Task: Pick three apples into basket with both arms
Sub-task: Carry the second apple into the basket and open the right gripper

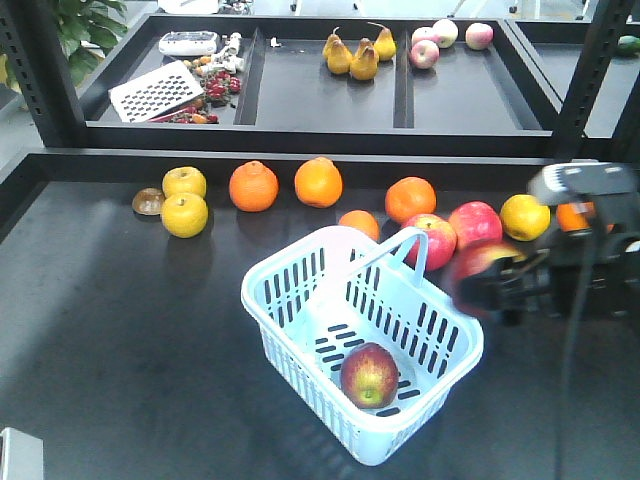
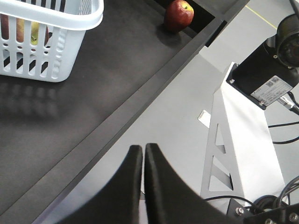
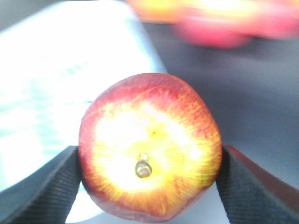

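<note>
At right of the front view, your right gripper (image 1: 495, 288) clamps an apple (image 3: 149, 147) near the basket (image 1: 300, 285); release early and it could land outside.

Black tabletop (image 1: 100, 330), grey floor (image 2: 177, 102)

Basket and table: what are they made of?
Basket: looks like plastic, pale blue and smooth with a slight shine. The even slots and rounded rim look moulded. Table: dull black and finely grainy, hardly shiny. It may be a rubbery mat or a coated board; I cannot tell which.
</note>
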Controlling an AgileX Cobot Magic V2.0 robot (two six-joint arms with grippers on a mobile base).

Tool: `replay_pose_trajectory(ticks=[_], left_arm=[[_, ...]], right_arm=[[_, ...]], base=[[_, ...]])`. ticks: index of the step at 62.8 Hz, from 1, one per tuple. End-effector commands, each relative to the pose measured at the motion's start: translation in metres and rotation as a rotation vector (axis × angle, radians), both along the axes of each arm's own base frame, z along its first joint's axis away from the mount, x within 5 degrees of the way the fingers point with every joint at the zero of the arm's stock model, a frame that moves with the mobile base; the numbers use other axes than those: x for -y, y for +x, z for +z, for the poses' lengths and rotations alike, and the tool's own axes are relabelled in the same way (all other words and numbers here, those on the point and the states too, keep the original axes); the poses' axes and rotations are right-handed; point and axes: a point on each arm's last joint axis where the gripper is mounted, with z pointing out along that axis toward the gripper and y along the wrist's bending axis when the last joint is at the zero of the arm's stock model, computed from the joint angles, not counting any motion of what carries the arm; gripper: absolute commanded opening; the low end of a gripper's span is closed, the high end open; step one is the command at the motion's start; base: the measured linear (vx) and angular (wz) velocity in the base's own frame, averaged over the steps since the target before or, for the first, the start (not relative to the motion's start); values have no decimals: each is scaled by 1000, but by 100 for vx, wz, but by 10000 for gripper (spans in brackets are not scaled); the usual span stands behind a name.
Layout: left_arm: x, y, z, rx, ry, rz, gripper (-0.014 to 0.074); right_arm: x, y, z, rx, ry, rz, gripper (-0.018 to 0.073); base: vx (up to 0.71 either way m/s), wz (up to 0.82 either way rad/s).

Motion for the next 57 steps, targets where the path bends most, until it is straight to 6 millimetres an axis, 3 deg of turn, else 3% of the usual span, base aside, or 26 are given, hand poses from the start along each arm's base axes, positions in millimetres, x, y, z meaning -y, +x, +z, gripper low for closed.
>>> replay_pose_trajectory(ticks=[1,10,18,26,33,47,57], left_arm=[[1,2,7,20,-21,-2,-6],[1,2,7,20,-21,-2,-6],[1,2,7,20,-21,-2,-6],[1,2,7,20,-21,-2,-6],[1,2,7,20,-21,-2,-6],[1,2,7,20,-21,-2,-6],[1,3,7,21,-20,1,-6]], right_arm=[[-20,10,8,87,43,7,36],[-37,21,-16,40,4,62,167],[-39,31,-36,-13,-10,45,391],[-38,36,-40,-1,-22,23,630],[-37,38,-38,19,-19,6,730],[-37,37,-38,18,-17,5,679],[-23,27,-23,-21,18,-16,498]], base=[[0,0],[0,0],[0,0],[0,0],[0,0],[0,0],[0,0]])
